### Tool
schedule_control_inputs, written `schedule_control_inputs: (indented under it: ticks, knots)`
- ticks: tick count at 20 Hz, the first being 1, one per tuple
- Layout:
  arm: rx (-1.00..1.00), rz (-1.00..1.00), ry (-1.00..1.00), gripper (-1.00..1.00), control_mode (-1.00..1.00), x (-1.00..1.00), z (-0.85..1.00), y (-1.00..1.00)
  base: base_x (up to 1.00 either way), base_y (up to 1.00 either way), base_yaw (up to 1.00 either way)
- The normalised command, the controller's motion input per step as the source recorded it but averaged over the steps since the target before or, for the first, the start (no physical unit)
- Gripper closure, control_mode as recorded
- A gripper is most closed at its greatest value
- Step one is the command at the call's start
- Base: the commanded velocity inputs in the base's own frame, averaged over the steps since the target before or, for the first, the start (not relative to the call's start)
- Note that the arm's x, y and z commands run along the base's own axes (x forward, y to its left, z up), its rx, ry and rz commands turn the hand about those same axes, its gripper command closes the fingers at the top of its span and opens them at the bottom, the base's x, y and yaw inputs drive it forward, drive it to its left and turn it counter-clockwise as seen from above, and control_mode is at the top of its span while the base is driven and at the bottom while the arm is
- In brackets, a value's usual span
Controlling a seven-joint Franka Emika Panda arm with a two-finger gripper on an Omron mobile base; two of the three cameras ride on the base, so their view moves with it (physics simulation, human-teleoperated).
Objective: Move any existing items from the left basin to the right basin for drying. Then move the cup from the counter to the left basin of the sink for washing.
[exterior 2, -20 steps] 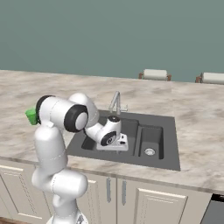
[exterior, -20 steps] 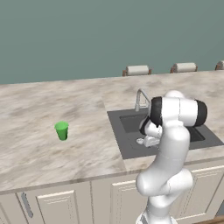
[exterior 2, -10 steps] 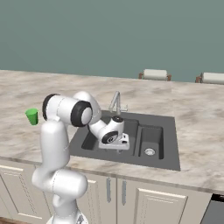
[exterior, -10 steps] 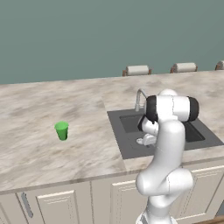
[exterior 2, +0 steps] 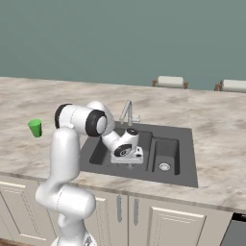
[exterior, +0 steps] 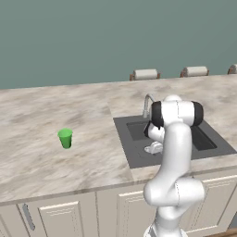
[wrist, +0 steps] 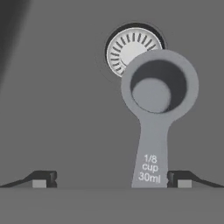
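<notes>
Since the earlier frame the white arm's shoulder has swung round, uncovering the small bright green plastic cup (exterior 2: 35, 128), and the claw (wrist: 111, 179) has kept low in the wide dark grey left basin (exterior 2: 98, 150). Claw spread wide, grasping nothing; tips straddle the handle of a grey measuring scoop (wrist: 157, 109) lying by the round silvery drain ring (wrist: 131, 43). Handle reads "1/8 cup 30ml". Nothing transferred yet; cup sits on the marbled bench (exterior: 41, 157).

A plain teal-grey wall (exterior: 92, 37) runs behind everything. Chair backs (exterior: 145, 74) peek up past the far edge, and cream panelled cabinet doors (exterior: 60, 217) sit below.
</notes>
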Motion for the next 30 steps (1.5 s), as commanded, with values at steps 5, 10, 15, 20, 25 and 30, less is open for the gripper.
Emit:
schedule_control_inputs:
  ticks: [5,10,15,20,25,30]
  knots:
    - [0.01,0.04,0.00,-1.00,-1.00,0.19,-0.05,-0.05,0.00,0.00,0.00]
    - [0.01,0.02,0.00,-1.00,-1.00,0.10,-0.07,-0.13,0.00,0.00,0.00]
    - [0.00,0.01,0.00,-1.00,-1.00,0.08,-0.21,-0.06,0.00,0.00,0.00]
    - [0.01,0.00,0.00,-1.00,-1.00,0.16,-0.15,-0.01,0.00,0.00,0.00]
    - [0.02,0.00,0.00,-1.00,-1.00,0.20,-0.12,-0.01,0.00,0.00,0.00]
    - [0.01,0.00,0.00,1.00,-1.00,0.14,-0.20,0.00,0.00,0.00,0.00]
